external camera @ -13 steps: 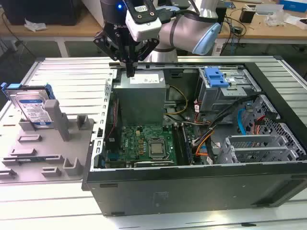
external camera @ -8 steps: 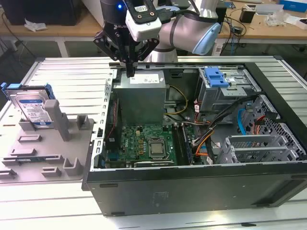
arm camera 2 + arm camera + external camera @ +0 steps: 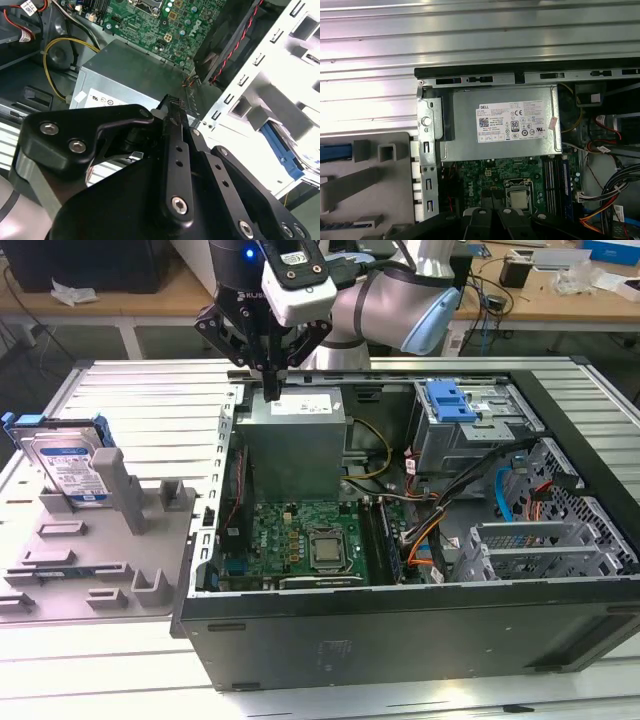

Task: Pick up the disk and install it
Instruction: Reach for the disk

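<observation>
The disk [image 3: 65,465] is a silver drive with a blue-and-white label in a blue carrier frame. It leans upright in the grey fixture [image 3: 110,560] at the exterior view's left, outside the computer case. My gripper [image 3: 270,390] hangs over the grey power supply [image 3: 295,440] at the case's back corner, well to the right of the disk. Its fingers are shut together with nothing between them, as the second wrist view confirms for the gripper [image 3: 172,103]. A blue strip of the disk's carrier [image 3: 282,155] shows beyond the case wall.
The open computer case [image 3: 400,625] holds a green motherboard [image 3: 300,540], bundled cables [image 3: 440,510] and a grey drive cage with a blue latch [image 3: 450,400]. A labelled power supply [image 3: 502,122] lies below the wrist. Slatted metal table [image 3: 150,390] surrounds the case.
</observation>
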